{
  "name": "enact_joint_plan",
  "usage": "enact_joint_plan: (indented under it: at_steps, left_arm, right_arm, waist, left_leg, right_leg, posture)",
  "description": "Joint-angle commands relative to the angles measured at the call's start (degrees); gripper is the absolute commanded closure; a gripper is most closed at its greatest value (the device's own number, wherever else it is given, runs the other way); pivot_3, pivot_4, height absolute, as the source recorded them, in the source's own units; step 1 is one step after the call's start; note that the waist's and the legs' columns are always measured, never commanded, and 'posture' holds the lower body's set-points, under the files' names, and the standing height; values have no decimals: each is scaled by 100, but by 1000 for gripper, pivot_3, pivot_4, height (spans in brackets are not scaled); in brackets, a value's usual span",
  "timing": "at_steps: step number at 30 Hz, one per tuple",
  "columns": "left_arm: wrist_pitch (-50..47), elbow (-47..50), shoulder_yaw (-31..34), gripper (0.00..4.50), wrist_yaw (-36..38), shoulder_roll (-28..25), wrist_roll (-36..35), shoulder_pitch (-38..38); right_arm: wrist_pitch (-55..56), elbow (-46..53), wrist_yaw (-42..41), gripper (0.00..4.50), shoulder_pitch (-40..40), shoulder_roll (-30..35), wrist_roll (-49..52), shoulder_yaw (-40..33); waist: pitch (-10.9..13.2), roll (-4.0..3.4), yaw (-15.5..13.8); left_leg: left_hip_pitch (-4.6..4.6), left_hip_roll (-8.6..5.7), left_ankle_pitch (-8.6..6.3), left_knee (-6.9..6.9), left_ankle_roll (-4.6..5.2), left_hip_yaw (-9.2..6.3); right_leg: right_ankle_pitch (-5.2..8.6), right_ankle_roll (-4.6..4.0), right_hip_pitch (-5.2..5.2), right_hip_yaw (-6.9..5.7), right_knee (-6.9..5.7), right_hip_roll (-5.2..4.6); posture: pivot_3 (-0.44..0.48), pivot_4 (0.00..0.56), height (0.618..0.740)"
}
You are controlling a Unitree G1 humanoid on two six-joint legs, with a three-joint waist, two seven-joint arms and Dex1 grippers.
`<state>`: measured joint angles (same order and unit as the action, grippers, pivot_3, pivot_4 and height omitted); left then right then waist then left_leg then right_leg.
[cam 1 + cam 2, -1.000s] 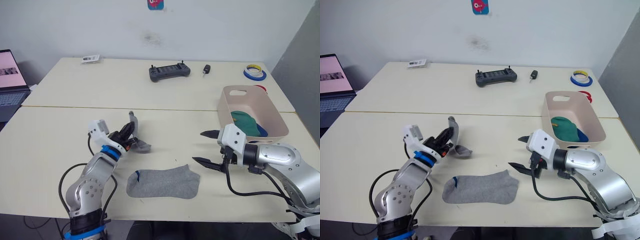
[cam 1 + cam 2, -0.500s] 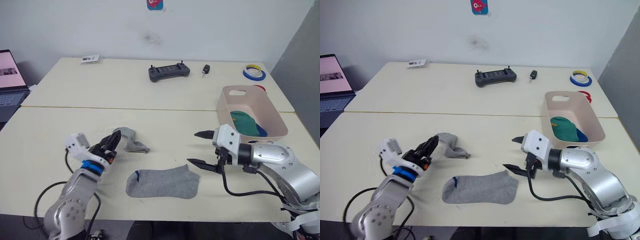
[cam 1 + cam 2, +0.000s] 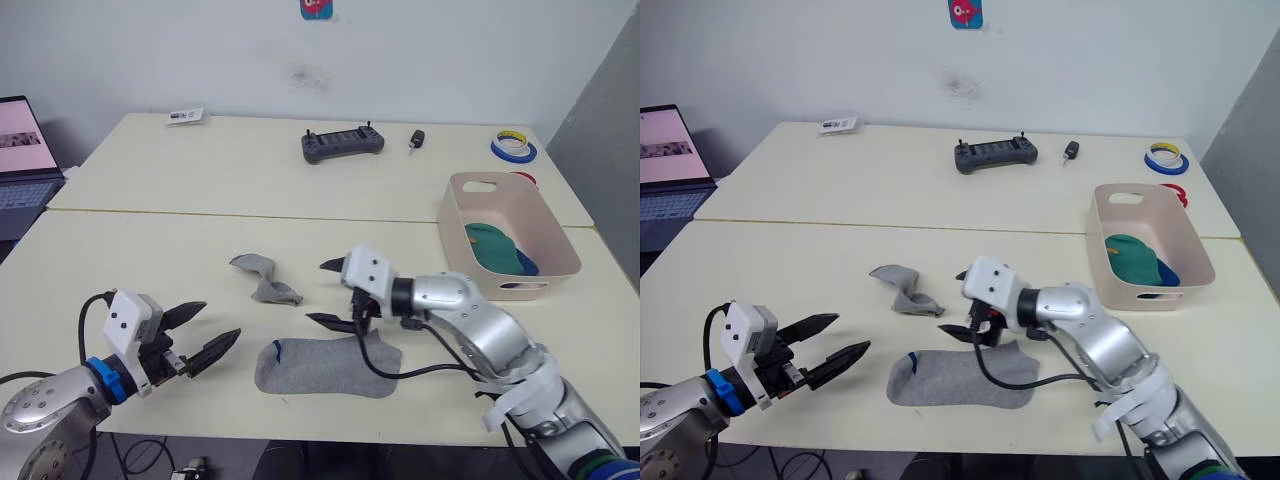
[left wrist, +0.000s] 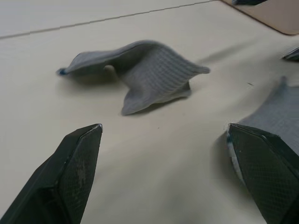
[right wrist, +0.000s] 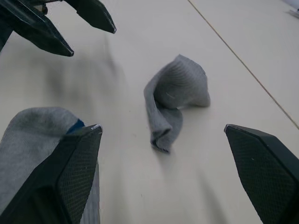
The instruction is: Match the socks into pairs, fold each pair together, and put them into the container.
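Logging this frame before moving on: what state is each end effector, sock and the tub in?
Left end effector: open, empty.
Right end effector: open, empty, above flat sock.
Flat grey sock: spread out.
Crumpled grey sock: bunched, released.
Container: holds green sock and blue sock.

A light grey ankle sock with a small blue mark at its toe [image 3: 328,366] lies flat and stretched out on the table's near edge, toe pointing to 9 o'clock. A second light grey sock [image 3: 264,279] sits crumpled and twisted near it, at about 11 o'clock from the flat one, not touching it. Well apart at 2 o'clock stands the pale pink-beige rectangular plastic tub with rounded corners and handle slots [image 3: 470,187]; inside it lie a teal-green sock bundle [image 3: 488,243] and, just beside it, a royal blue one [image 3: 526,263].
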<state>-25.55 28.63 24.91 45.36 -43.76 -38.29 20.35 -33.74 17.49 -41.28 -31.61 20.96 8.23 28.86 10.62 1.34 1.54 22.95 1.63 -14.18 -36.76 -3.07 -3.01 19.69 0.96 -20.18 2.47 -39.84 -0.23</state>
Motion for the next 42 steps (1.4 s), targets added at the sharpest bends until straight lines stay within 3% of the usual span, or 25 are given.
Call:
enact_joint_plan:
  at_steps: [1,4,7,17,18,23,28,31,36,42]
  left_arm:
    - [192,-70,112,20,244,-147,116,-192]
    - [185,-193,160,20,304,-176,150,-338]
    - [196,-285,212,0,350,-177,195,-408]
    - [187,-424,219,0,385,-159,285,-607]
    - [173,-422,225,0,381,-159,283,-624]
    - [77,-371,221,0,341,-183,259,-710]
    - [-109,-259,161,0,347,-216,165,-814]
    - [-230,-246,66,0,358,-252,139,-956]
    - [-350,-386,-138,0,421,-360,258,-1311]
    - [-44,-700,-650,0,741,-647,763,-1730]
  right_arm:
    - [254,-367,220,0,-191,-410,-338,277]
    - [482,-899,372,0,-280,-814,-579,411]
    - [645,-1222,429,624,-354,-1025,-701,353]
    - [1015,-1539,275,4311,-418,-1277,-920,396]
    - [1024,-1510,239,4476,-405,-1263,-935,389]
    - [840,-1081,-191,4476,-359,-878,-774,179]
    - [-587,-358,-1286,4476,-591,28,283,-485]
    - [-1139,-412,-1850,4476,-804,644,633,-585]
    - [-875,-1054,-2202,4476,-1057,1190,423,-463]
    - [-388,-1379,-2161,4476,-1191,1213,116,-408]
  waist:
    - [0,0,13]
    - [0,0,32]
    - [0,0,33]
    - [0,0,32]
    - [0,1,32]
    - [0,0,26]
    - [0,0,25]
    - [0,0,27]
    - [1,0,30]
    - [4,-3,31]
  left_leg:
    - [-1,1,0,0,0,0]
    - [-1,6,0,3,1,-3]
    - [0,5,-1,4,1,1]
    - [0,5,-1,5,2,-2]
    - [-1,5,-1,5,2,-2]
    - [0,5,-1,5,2,-3]
    - [0,4,-1,4,2,-5]
    - [0,4,-2,4,3,-5]
    - [0,4,-2,5,4,-4]
    - [1,4,-2,5,4,-1]
  right_leg:
    - [0,0,0,0,-2,1]
    - [0,-1,-4,-1,-7,7]
    - [0,-1,-7,1,-5,6]
    - [0,0,-7,-1,-7,4]
    - [0,0,-6,-1,-7,4]
    - [0,0,-6,-2,-7,3]
    - [0,0,-3,-3,-6,2]
    - [0,-1,-3,-4,-6,1]
    - [0,-1,-4,-4,-5,3]
    - [0,0,-6,-3,-5,5]
  posture:
    - [0,150,740]
    - [0,150,740]
    - [0,150,740]
    - [0,150,740]
    - [0,150,740]
    - [0,150,740]
    - [0,150,740]
    - [0,150,740]
    - [0,150,740]
    - [0,150,740]
